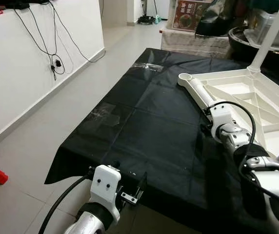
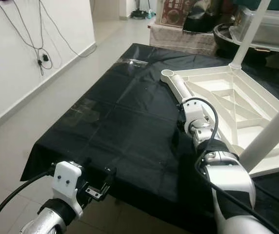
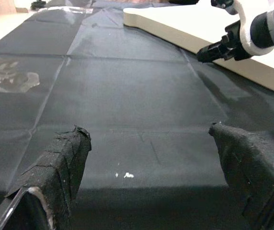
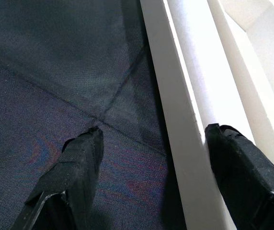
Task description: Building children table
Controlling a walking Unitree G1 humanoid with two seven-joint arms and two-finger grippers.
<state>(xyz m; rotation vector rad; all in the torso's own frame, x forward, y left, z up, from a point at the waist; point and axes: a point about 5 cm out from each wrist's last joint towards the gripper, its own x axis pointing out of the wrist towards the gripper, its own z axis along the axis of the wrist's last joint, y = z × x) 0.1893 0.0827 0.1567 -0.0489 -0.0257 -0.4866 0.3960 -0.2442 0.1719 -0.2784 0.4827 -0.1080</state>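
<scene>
Left gripper [image 1: 138, 187]: nearest the camera, at the near edge of the black sheet [image 1: 144, 122]; its fingers [image 3: 62, 165] are spread wide and hold nothing, hovering low over the cloth.
Right gripper [image 4: 161, 163]: fingers [image 4: 77, 163] parted wide, straddling the near side rail of the tabletop [image 1: 237, 92]; one finger is over the sheet, the other over the white plastic. It has not yet closed on the rail.
Tabletop: white, lying upside down on the sheet at the right, ribs facing up, a round leg socket [image 1: 185, 77] at its far-left corner.
Leg [image 1: 271, 34]: one white leg stands upright in the far corner; another crosses the right eye view.
Handling: likely light, stiff moulded plastic, smooth and a little slippery; the straight side rail looks the best place to pinch, as the ribs give the inner finger a wall.
Arms: right arm [image 2: 212, 156] reaches forward along the rail, wrist bent down; left arm [image 1: 100, 204] is low and short of the work.
</scene>
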